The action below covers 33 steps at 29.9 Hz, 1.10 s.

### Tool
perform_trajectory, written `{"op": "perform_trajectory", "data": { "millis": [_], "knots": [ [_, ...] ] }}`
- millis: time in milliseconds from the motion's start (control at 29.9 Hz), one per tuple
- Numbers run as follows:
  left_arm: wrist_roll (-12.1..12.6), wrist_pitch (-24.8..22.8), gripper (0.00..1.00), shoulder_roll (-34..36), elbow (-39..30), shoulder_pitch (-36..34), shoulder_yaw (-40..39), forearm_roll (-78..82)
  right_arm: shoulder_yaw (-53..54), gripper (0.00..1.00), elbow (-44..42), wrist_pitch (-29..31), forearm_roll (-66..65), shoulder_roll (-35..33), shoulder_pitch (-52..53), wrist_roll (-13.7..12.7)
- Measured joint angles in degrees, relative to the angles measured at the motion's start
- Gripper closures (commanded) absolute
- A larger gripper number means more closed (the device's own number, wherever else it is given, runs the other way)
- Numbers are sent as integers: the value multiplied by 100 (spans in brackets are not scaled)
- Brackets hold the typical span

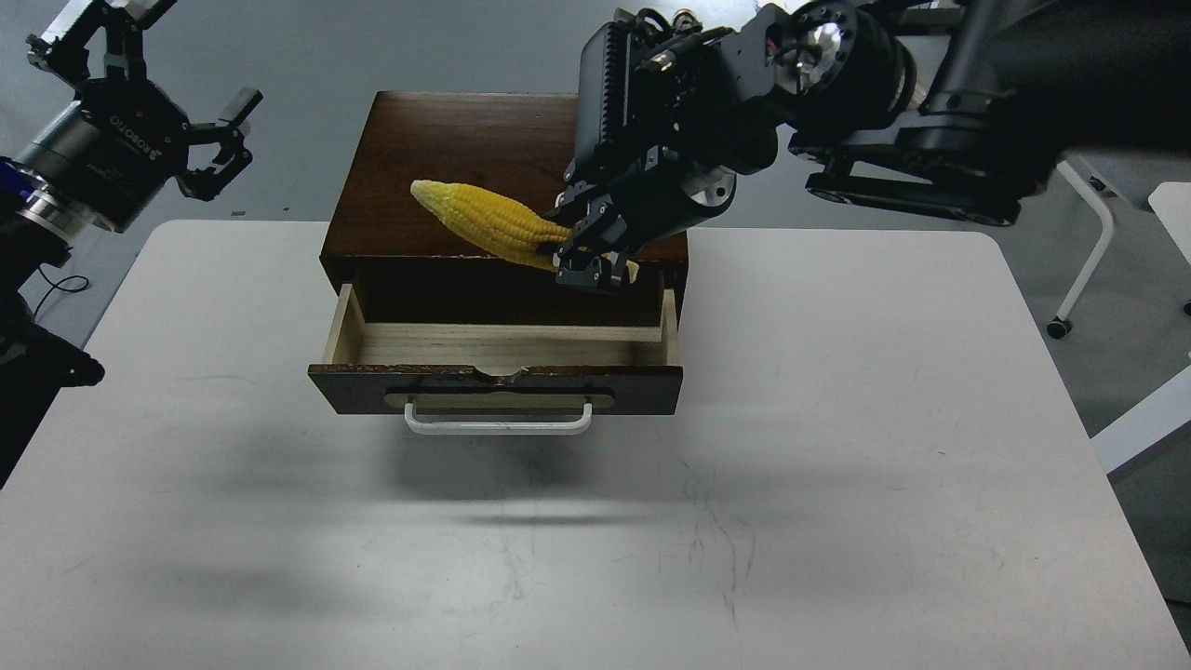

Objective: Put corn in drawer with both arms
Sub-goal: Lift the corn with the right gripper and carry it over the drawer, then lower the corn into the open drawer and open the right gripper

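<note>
The corn, a bright yellow cob, lies nearly level in the air over the front edge of the dark brown box, its tapered end pointing left. My right gripper is shut on its right end, above the back right of the open drawer. The drawer is pulled out, with pale wood inside and a white bar handle; nothing lies in it. My left gripper is open and empty, raised off the table's far left corner.
The white table carries only the box. Grey floor lies behind it. A white chair base stands off the table's right side. My right arm spans the upper right of the view.
</note>
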Motion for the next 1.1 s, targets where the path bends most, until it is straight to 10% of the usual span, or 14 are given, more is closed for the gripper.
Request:
{"op": "perform_trajectory", "data": {
  "millis": [1104],
  "knots": [
    [0,0,2,184,-113,14,-12,-122,-459,90,-130,-348,-201,268,-585,0]
  ]
}}
